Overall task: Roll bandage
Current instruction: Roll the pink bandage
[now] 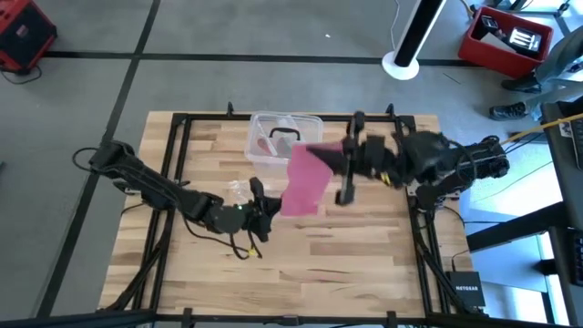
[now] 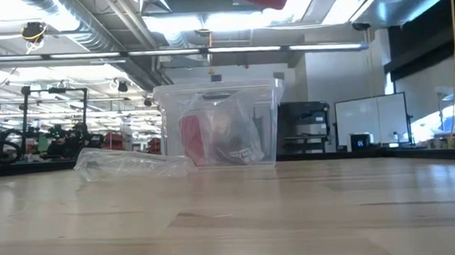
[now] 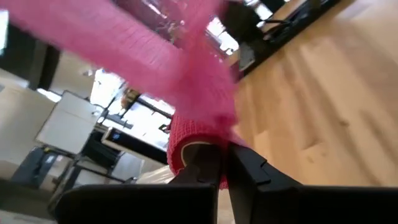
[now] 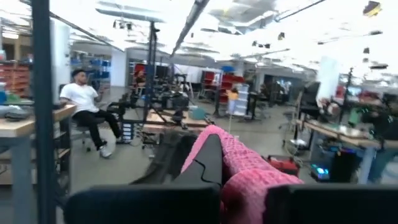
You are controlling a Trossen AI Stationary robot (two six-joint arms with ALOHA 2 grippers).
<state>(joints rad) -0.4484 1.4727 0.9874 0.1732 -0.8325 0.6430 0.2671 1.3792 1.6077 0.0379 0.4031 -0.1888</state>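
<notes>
Two grippers hold the bandage [image 1: 304, 179] up off the tabletop [image 1: 364, 255], one at each end; it hangs between them as a slack pink sheet, above the middle of the tabletop and just in front of the box [image 1: 273, 141]. The left gripper [image 1: 267, 211] has the lower end, its fingers [image 3: 208, 165] narrow and pinched on a short rolled lip of fabric; the right gripper [image 1: 344, 173] has the upper end, its fingers [image 4: 208, 158] closed on the cloth, which drapes over them. A crumpled wrapper [image 1: 239, 189] lies on the tabletop beside the left gripper; the low view shows only a scrap of pink at the top edge, so the strip is well clear of the wood.

The roll looks barely begun. The risks, as I judge them: the soft weave could slip out of either pinch if the arms pull apart and tension it; if they slacken it, the loose sheet could fold or twist and wind crooked; the started lip could unroll if the left fingers ease; a low swing could snag the wrapper or the box.
</notes>
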